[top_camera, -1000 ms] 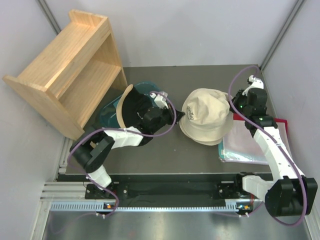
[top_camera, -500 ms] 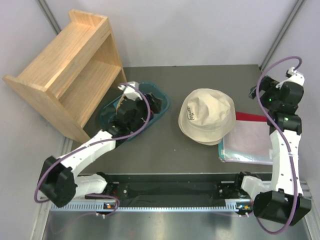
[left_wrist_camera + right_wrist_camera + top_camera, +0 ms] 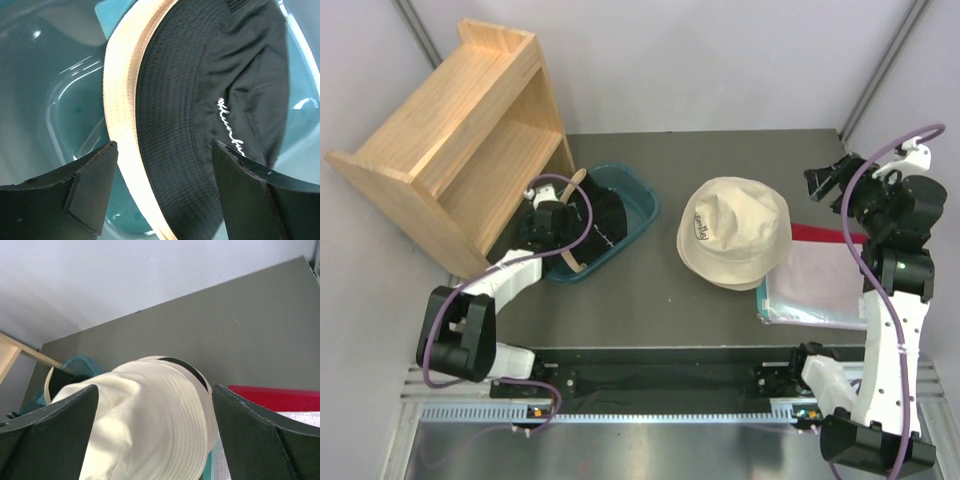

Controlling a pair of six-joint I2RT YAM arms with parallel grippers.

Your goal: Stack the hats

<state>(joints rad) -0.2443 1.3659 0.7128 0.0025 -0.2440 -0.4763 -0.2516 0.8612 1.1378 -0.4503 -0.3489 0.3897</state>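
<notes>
Tub wall [image 3: 647, 206] around black hat [image 3: 601, 226]

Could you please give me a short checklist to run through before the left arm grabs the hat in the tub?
1. The left gripper is open: ok.
2. The black hat lies in the tub: ok.
3. Its brim runs between the fingers: ok.
4. The fingers touch the brim: cannot tell.
5. The right gripper is open, empty and clear of the cream hat: ok.
</notes>
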